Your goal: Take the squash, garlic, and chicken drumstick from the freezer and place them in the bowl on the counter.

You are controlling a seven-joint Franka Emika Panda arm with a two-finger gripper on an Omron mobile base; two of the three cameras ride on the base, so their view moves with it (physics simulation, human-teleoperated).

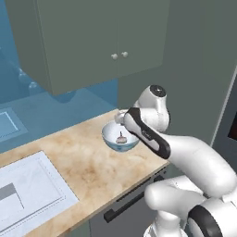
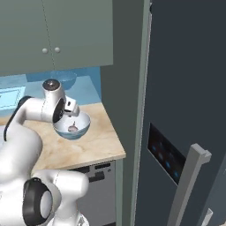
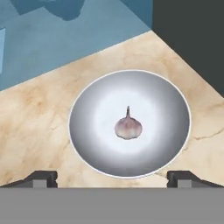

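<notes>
The garlic (image 3: 128,127), a pinkish-white bulb with a thin stem, lies alone in the middle of the bowl (image 3: 87,113). The bowl (image 1: 109,134) stands on the counter (image 1: 92,166) near its far right corner. My gripper (image 3: 113,177) hangs straight above the bowl, open, with nothing between its fingers. From the right base view, the gripper (image 2: 73,108) hovers just over the bowl's (image 2: 84,127) rim, with the garlic (image 2: 73,128) below it. The dark freezer (image 2: 185,88) stands to the right of the counter (image 2: 88,148). The squash and the chicken drumstick are out of view.
Grey-green wall cupboards (image 1: 92,41) hang over the counter. A pale flat panel (image 1: 28,185) lies on the counter's near left. A tall grey-green side panel (image 2: 128,88) separates the counter from the freezer, which has a long pale handle (image 2: 190,176).
</notes>
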